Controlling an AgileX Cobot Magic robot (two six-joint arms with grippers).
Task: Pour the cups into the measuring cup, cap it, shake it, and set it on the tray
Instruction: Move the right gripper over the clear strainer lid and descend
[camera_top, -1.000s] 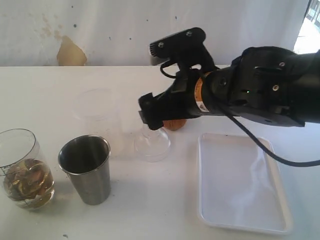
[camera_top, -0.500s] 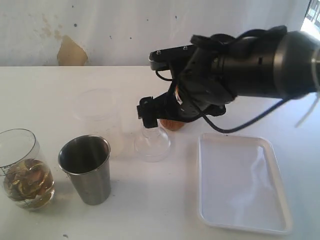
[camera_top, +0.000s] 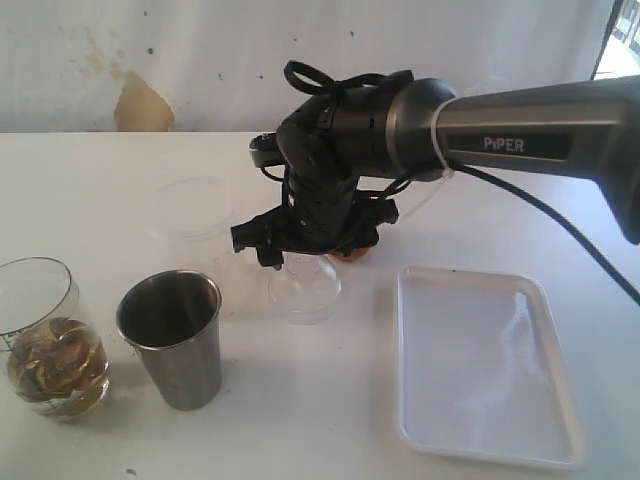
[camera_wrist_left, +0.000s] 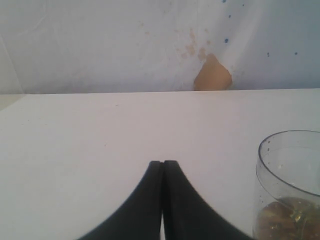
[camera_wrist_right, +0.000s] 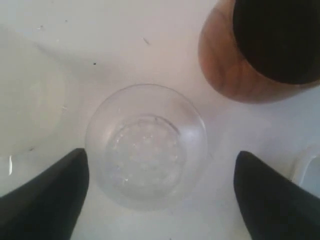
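The capping step looks to be in hand; the measuring cup stands at the far left of the table, already holding brownish pieces in liquid, well apart from the tray on the right; the steel tumbler stands just beside it and shows nothing inside, as far as can be seen. The right gripper reaches across the middle and hangs over a small clear cap, its jaws spread wide, one on either side, neither touching it. The wooden cup sits close behind the cap and a frosted cup near its other side; both crowd the approach. The left gripper is pressed together, holding nothing, held well above the table. The next move probably calls for a straight descent and a gentle squeeze on the cap's rim, since thin clear plastic may slip or flex; then a carry over the tumbler to the measuring cup.
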